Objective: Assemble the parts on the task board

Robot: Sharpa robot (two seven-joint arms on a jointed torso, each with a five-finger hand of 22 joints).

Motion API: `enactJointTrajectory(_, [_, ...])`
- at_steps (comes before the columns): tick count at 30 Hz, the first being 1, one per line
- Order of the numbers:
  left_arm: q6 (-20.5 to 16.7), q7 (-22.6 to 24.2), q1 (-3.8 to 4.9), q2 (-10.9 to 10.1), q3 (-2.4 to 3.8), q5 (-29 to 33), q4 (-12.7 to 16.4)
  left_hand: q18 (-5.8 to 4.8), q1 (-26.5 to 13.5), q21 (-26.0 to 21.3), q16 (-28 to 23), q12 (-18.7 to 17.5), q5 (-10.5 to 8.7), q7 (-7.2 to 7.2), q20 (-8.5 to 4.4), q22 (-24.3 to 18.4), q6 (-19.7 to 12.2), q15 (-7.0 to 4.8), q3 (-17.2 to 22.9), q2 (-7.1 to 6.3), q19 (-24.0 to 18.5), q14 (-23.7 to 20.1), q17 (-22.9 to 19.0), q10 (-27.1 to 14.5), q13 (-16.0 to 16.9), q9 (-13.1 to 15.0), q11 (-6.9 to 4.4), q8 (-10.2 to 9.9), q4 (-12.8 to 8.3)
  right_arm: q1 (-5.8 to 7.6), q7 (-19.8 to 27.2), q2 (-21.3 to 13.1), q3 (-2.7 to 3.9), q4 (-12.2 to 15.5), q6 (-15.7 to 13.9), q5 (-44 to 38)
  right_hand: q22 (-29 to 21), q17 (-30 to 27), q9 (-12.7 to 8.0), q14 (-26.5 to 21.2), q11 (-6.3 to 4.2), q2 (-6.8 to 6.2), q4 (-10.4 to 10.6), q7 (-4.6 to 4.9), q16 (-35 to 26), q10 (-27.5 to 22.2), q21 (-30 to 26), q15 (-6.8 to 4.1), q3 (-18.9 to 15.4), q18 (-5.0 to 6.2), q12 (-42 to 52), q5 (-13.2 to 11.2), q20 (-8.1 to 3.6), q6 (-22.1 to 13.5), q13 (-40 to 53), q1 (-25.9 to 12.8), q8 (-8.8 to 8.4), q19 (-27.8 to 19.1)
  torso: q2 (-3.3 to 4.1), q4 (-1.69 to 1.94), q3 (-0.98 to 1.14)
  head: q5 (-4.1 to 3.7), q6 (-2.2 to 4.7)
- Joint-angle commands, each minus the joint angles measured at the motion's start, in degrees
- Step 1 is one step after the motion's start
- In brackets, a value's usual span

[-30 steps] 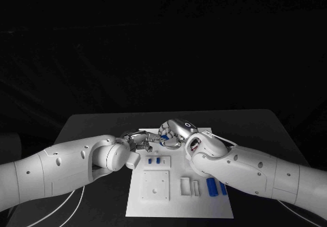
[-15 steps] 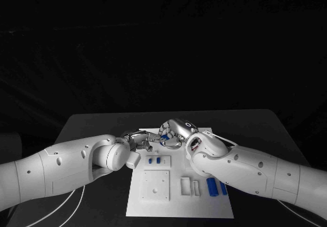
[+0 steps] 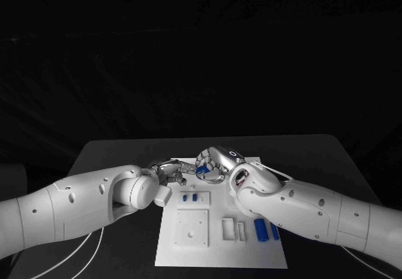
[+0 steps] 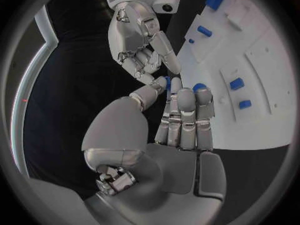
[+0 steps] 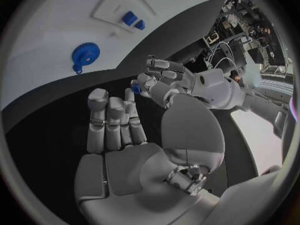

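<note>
Head view: left hand (image 3: 170, 172) and right hand (image 3: 216, 163) meet above far end of board (image 3: 219, 256), small blue part (image 3: 202, 168) between their fingertips. Two blue pegs (image 3: 190, 197) stand in block on board; two blue bars (image 3: 265, 231) lie near its right edge.
Left wrist view: right hand's fingers curled, blue part at its fingertips, touching left fingertips.
Right wrist view: part pinched in left fingertips; right fingers extended, close beside it. Blue gear (image 5: 84, 56) lies on board. Cannot tell which hand bears part.
</note>
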Motion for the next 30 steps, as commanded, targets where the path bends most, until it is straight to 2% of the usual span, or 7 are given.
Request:
enactJointTrajectory(1, [0.3,0.8,0.07,0.0,0.06,-0.5,0.0,2.45,0.0,-0.3,-0.3,0.4,0.39,-0.10,-1.30,0.1,0.5,-0.45,0.0,0.47,0.1,-0.1,0.1,0.6,-0.1,0.1,-0.01,0.4,-0.3,-0.04,0.6,-0.1,0.00,0.0,-1.4,0.2,0.6,0.0,-0.2,-0.4,0.29,-0.75,-0.2,1.11,-0.2,-0.5,-0.3,0.33,-0.5,3.38,-0.3,0.2,0.06,-1.8,0.0,0.3,-0.50,-0.5,0.01,0.00,0.00,0.01,-0.01])
enactJointTrajectory(8, [0.4,1.1,0.07,-0.1,0.06,-3.1,-0.3,2.43,0.1,-0.3,-0.2,0.3,0.39,-0.11,-1.34,0.0,0.5,-0.47,0.0,0.50,0.1,0.0,0.1,0.6,-0.1,0.1,-0.03,0.4,-0.4,-0.04,0.7,-0.6,0.00,0.2,-2.0,0.2,0.6,0.0,-0.4,-0.6,0.52,-0.99,-0.3,1.33,-0.3,-0.9,-0.5,0.55,-0.7,3.38,-0.3,0.2,0.14,-2.3,0.0,0.6,-0.75,-0.7,0.01,0.01,0.01,0.14,0.07])
enactJointTrajectory(13, [0.8,2.0,0.07,-0.3,0.06,-11.4,-0.9,2.42,0.2,-0.4,-0.2,0.3,0.40,-0.11,-1.41,0.0,0.5,-0.50,0.1,0.61,0.2,0.0,0.1,0.6,-0.1,0.0,-0.05,0.4,-0.6,-0.03,0.9,-2.0,0.06,0.6,-2.6,0.5,0.6,-0.1,-0.4,-0.7,0.54,-0.97,-0.3,1.36,-0.3,-0.9,-0.5,0.58,-0.6,3.38,-0.3,0.2,0.15,-2.3,0.0,0.7,-0.75,-0.7,0.00,0.01,0.00,0.22,0.08])
enactJointTrajectory(15, [0.6,2.7,0.07,-0.3,0.07,-15.0,-1.3,2.41,0.3,-0.4,-0.3,0.3,0.41,-0.09,-1.45,0.1,0.5,-0.50,0.2,0.69,0.2,0.0,0.2,0.6,-0.1,0.0,-0.05,0.4,-0.8,-0.02,0.9,-2.7,0.38,0.7,-2.7,0.5,0.6,-0.1,-0.4,-0.7,0.55,-0.95,-0.3,1.36,-0.3,-0.9,-0.5,0.59,-0.6,3.38,-0.3,0.3,0.15,-2.3,0.0,0.7,-0.74,-0.7,0.00,-0.02,-0.02,0.30,0.08])
enactJointTrajectory(20, [0.3,4.3,0.10,-0.2,0.16,-29.2,-2.9,2.38,0.3,-0.3,-0.3,0.2,0.45,-0.08,-1.54,0.1,0.5,-0.51,0.2,0.78,0.3,0.1,0.2,0.7,-0.2,-0.1,-0.06,0.5,-1.3,0.35,1.2,-5.1,1.77,1.4,-3.1,1.8,0.6,-0.1,-0.5,-0.7,0.56,-0.99,-0.3,1.37,-0.3,-0.9,-0.6,0.61,-0.5,3.38,-0.3,0.4,0.17,-2.2,0.0,0.9,-0.68,-0.7,0.00,-0.13,-0.05,0.46,0.13])
enactJointTrajectory(26, [0.8,6.0,0.67,0.4,0.19,-50.0,-4.3,2.34,0.4,-0.3,-0.3,0.2,0.45,-0.08,-1.67,0.1,0.7,-0.54,0.3,0.78,0.5,0.2,0.3,0.8,-0.2,-0.2,-0.09,0.6,-1.8,1.94,1.3,-8.8,2.17,3.1,-3.4,3.1,0.6,-0.1,-0.5,-0.7,0.56,-1.09,-0.3,1.36,-0.3,-0.9,-0.6,0.61,-0.5,3.38,-0.3,0.4,0.20,-2.1,0.0,1.0,-0.62,-0.8,-0.01,-0.09,0.00,0.53,0.22])
enactJointTrajectory(30, [1.0,6.3,1.37,1.0,0.14,-60.0,-5.2,2.33,0.6,-0.2,-0.3,0.2,0.44,-0.10,-1.75,0.2,0.7,-0.55,0.4,0.67,0.7,0.2,0.3,0.9,-0.2,-0.3,-0.11,0.6,-2.1,2.83,1.2,-11.1,2.33,4.4,-3.6,4.0,0.6,-0.1,-0.5,-0.7,0.56,-1.22,-0.2,1.35,-0.3,-0.9,-0.7,0.61,-0.4,3.38,-0.3,0.4,0.22,-2.1,0.0,1.1,-0.59,-0.8,-0.01,-0.16,0.02,0.65,0.15])
